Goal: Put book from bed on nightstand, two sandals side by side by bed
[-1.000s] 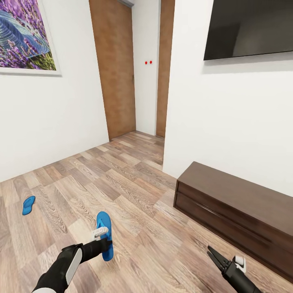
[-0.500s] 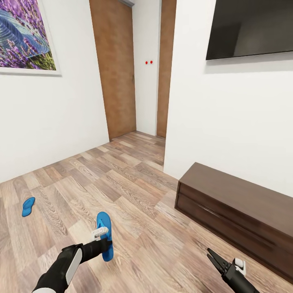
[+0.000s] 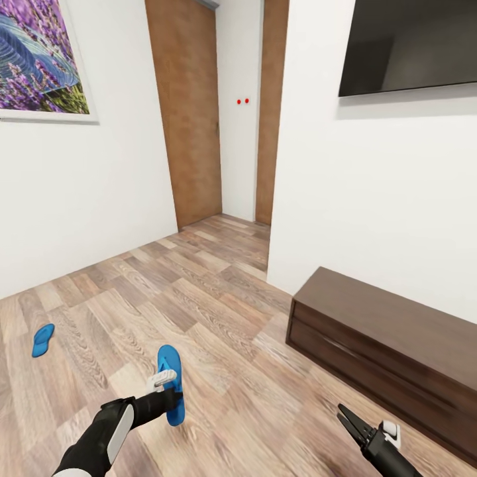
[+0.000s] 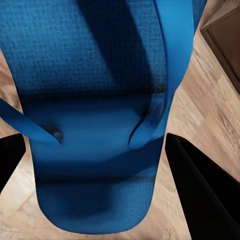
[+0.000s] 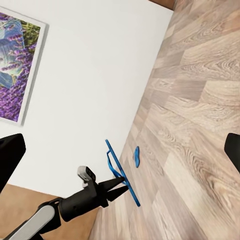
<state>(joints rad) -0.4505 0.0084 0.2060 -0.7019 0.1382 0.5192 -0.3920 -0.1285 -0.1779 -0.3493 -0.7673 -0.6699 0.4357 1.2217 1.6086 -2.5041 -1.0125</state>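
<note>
Left tool [image 3: 169,396] is gripping one blue sandal [image 3: 170,381] clear of the wood-plank floor [image 3: 218,311], with a black finger [image 4: 200,190] sitting on either side of the sole [image 4: 95,150] in the left wrist view. Right tool [image 3: 349,421] is hanging released at 5 o'clock in the head view, jaws apart, carrying nothing. The second sandal [image 3: 44,339] is lying on the floor at 8 o'clock near the white wall [image 3: 79,199], well apart from the held one, and a long dark cabinet [image 3: 391,358] is sitting at 4 o'clock under a wall TV [image 3: 411,46].
</note>
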